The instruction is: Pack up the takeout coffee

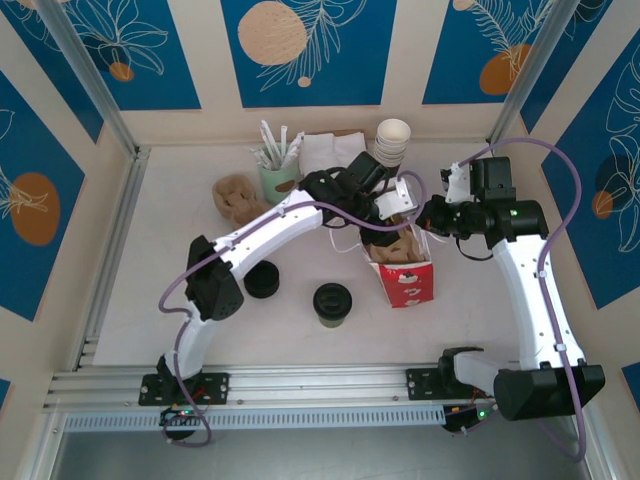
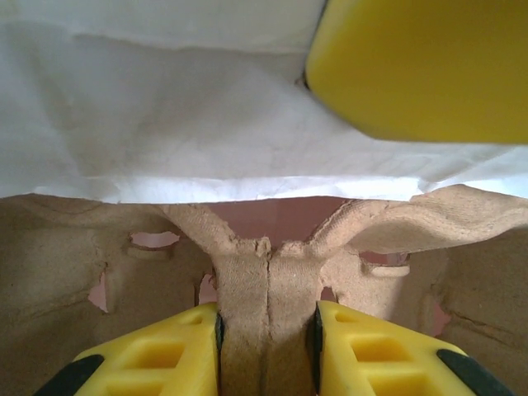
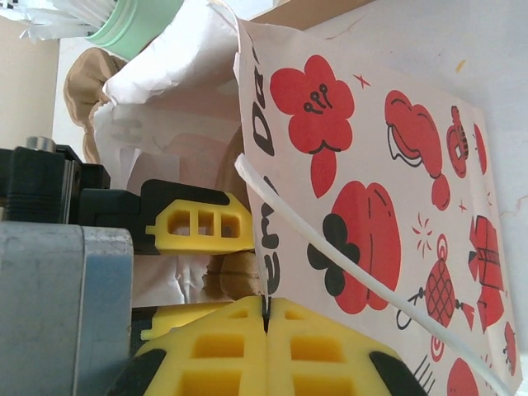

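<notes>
Olive-green with a black lid, the takeout coffee (image 1: 332, 303) stands upright on the table (image 1: 140, 250), with bare surface around it. Rightward, the left gripper (image 2: 268, 351) reaches down into the bag (image 1: 408, 285), clamped on the ridge of the pulp carrier (image 2: 268, 280). The right gripper (image 3: 266, 330) pinches the bag's rim.

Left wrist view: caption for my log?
Left end effector pinching the centre ridge of a pulp cup carrier, white bag paper behind.

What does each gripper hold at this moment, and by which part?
The left gripper pinches the middle rib of the pulp cup carrier. The right gripper clamps the edge of the red-and-white bag at its opening.
</notes>
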Robot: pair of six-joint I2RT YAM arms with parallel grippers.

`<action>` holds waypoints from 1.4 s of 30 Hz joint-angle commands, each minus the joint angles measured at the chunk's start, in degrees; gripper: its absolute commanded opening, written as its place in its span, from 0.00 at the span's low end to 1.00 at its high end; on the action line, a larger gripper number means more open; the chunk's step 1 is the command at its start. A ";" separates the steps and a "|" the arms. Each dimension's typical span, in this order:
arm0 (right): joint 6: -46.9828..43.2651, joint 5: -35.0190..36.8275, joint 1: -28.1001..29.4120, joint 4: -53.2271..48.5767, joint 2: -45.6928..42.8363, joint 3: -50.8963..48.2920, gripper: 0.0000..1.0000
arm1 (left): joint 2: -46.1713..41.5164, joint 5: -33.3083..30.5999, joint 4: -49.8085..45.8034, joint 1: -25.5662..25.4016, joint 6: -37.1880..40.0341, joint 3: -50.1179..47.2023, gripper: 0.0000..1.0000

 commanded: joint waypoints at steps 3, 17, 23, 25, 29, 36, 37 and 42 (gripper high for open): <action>-0.37 4.71 -0.05 -2.69 -1.49 -0.63 0.00 | 2.61 1.56 1.82 -1.77 0.57 2.12 0.29; 0.08 7.63 -0.13 -3.06 -3.37 -2.79 0.00 | 7.50 2.21 1.13 -3.28 -0.20 6.37 0.30; 1.14 11.98 -0.38 -3.30 -4.14 -2.35 0.00 | 8.24 1.84 0.85 -3.46 -0.53 6.36 0.29; 1.43 13.27 -0.41 -3.25 -4.49 -2.26 0.00 | 8.31 1.32 0.60 -3.45 -0.53 6.37 0.29; 2.11 14.39 -0.41 -3.17 -5.02 -2.26 0.00 | 8.40 0.85 0.77 -3.46 -0.84 6.45 0.29; 3.69 13.03 -0.44 -2.72 -5.31 -2.93 0.00 | 10.36 -1.15 -1.81 -4.19 1.12 8.90 0.29; 3.86 12.95 -0.41 -2.64 -5.26 -3.05 0.00 | 10.76 -1.47 -2.57 -4.37 1.51 9.59 0.29; 4.36 12.32 -0.41 -2.28 -5.48 -3.12 0.00 | 11.67 -1.98 -3.72 -5.01 2.40 10.41 0.30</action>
